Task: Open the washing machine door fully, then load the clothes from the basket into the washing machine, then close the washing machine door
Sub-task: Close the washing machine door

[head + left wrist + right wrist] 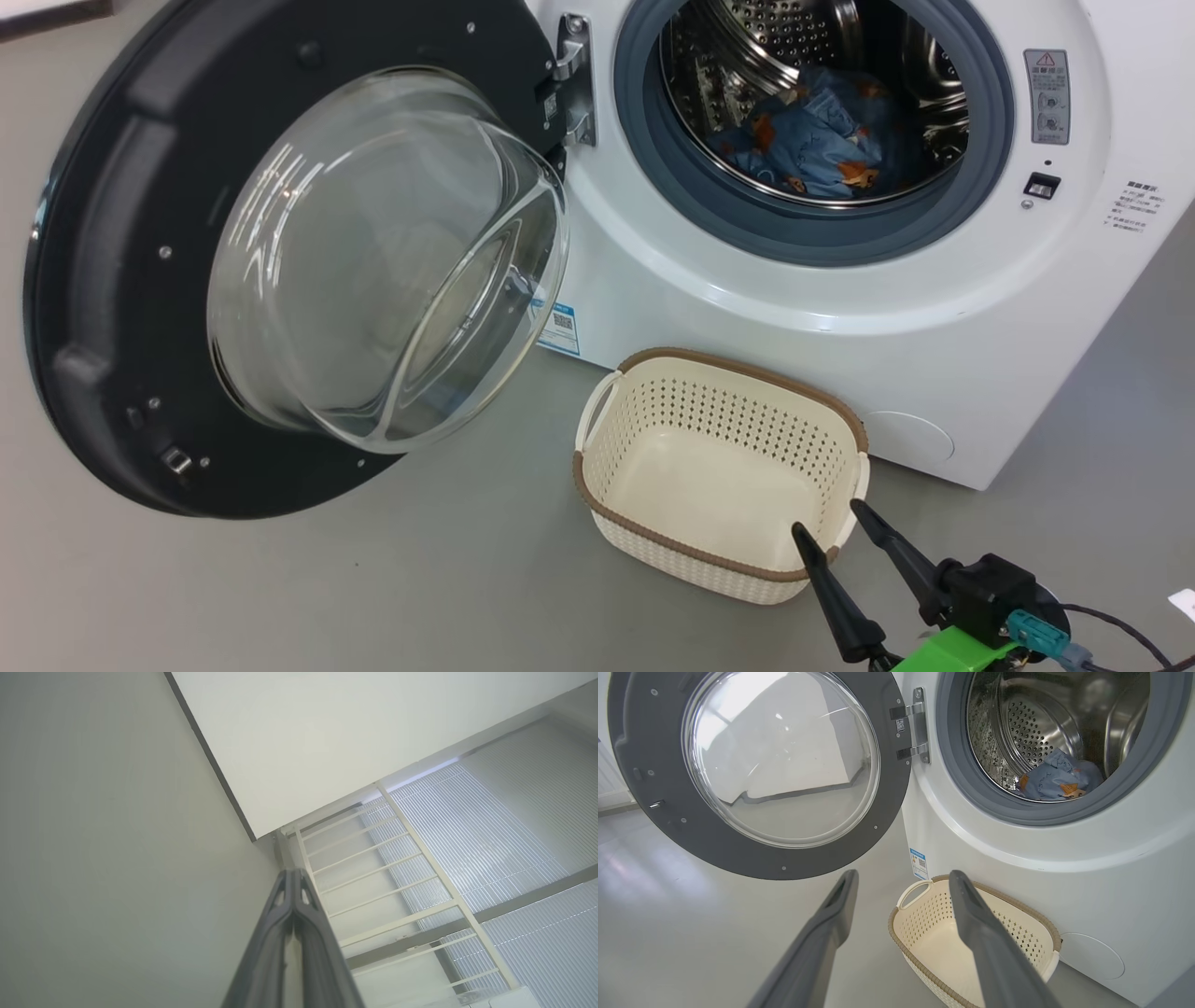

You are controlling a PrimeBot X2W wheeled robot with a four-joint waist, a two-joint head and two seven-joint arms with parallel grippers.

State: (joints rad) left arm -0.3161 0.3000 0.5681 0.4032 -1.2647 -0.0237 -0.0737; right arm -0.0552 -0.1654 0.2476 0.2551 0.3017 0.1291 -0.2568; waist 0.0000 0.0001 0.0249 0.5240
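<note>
Door: the washing machine door [103, 280] hangs swung wide at 9 o'clock in the head view. Its hinge [571, 84] is on the 2 o'clock edge and the glass bowl [373, 261] bulges toward us.
Clothes: the clothes [822, 140] lie bunched low in the drum [775, 37] of the washing machine [840, 308], at 1 o'clock. The heap is soft, and we see none of it on the gasket [644, 168].
Basket: the basket [719, 411] sits on the floor [420, 579] at 5 o'clock, just beside the machine's front, with its bottom bare.
Right gripper: the right gripper [828, 518] is low at 5 o'clock, fingers spread wide and holding nothing, tips near the basket's near corner.
Left gripper: the left gripper [293, 872] has its fingers pressed together with nothing between them, pointing toward a pale wall [93, 858].
Step, our reading: loading looks done, so closing the door is what's left.
Handling: we judge the door rigid and fairly heavy, swinging only about its hinge. The glossy rim is likely slick and the glass is the fragile part.
Hold: we'd push rather than pinch, on the rim's free edge at its 8 o'clock, farthest from the hinge.
Risk: a finger could skate off the rim onto the glass.
</note>
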